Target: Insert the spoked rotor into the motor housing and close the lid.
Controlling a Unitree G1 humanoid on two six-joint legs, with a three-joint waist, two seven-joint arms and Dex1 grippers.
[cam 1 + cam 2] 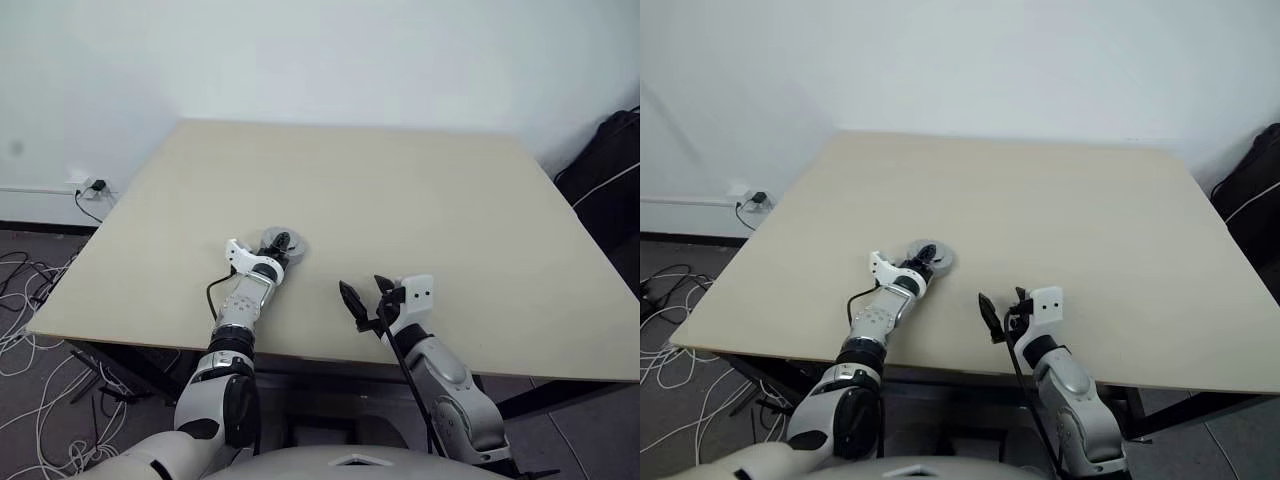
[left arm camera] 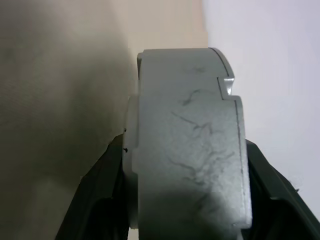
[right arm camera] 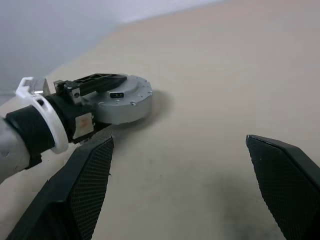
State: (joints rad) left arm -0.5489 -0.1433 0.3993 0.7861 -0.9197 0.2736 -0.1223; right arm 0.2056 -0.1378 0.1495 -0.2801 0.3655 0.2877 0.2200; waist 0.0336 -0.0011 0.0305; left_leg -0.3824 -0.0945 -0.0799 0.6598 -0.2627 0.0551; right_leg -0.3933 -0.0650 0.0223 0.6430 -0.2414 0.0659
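Note:
A thick round silver-grey part (image 3: 127, 102), seemingly the motor housing with the lid closed over it, rests on the beige table (image 1: 400, 190) near the front left. I cannot tell where the lid ends and the housing begins, and no windings show. The spoked rotor is hidden. My left gripper (image 1: 283, 243) is shut on this part, with one black finger (image 3: 95, 80) lying across its top face. The left wrist view has the grey part (image 2: 190, 150) wedged between both fingers. My right gripper (image 1: 365, 292) hovers open and empty by the table's front edge, to the right of the part.
The table's front edge runs just below both hands. A socket is on the wall and loose cables (image 1: 30, 330) lie on the floor to the left. A black bag (image 1: 610, 170) stands beside the table at the right.

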